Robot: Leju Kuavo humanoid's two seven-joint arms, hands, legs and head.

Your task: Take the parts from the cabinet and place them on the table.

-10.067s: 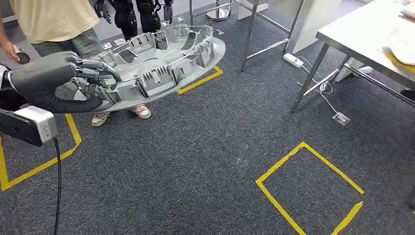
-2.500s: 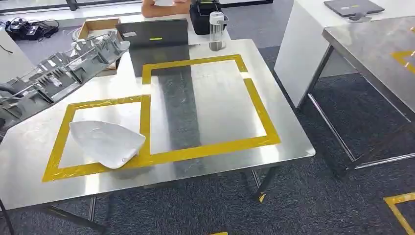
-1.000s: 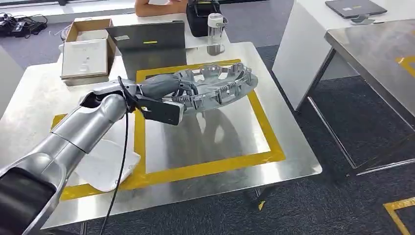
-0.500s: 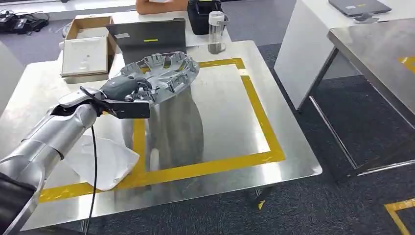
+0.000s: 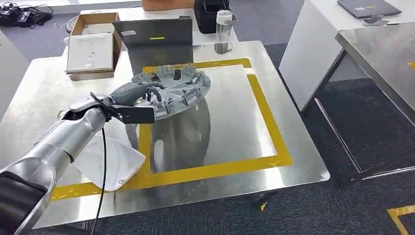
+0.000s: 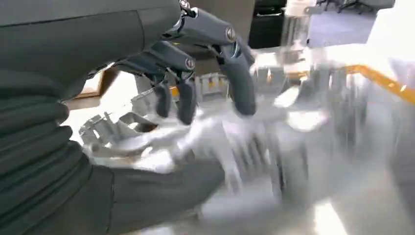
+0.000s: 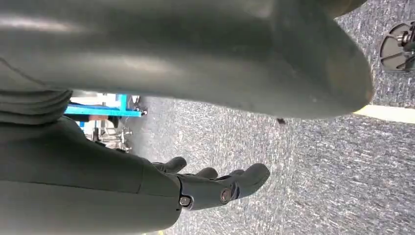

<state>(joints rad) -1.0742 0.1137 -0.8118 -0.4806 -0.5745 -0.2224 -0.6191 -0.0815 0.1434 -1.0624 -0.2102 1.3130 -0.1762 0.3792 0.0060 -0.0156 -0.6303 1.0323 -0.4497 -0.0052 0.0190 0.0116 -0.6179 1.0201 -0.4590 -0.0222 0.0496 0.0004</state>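
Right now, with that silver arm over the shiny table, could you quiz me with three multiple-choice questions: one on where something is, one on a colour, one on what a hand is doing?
1. Where does the round grey ribbed plastic part sit?
A. at the back left corner of the large yellow tape square
B. on the carpet
C. in the cardboard box

2. What colour is the curved flat sheet near the table's front left?
A. black
B. white
C. red

3. What is the left hand doing?
A. hanging free
B. pressing the laptop
C. holding the part's rim

Answers:
1 A, the head view shows it over the tape's back left corner.
2 B, it lies pale white beside the silver arm.
3 C, the fingers curl over the rim with the thumb under it.
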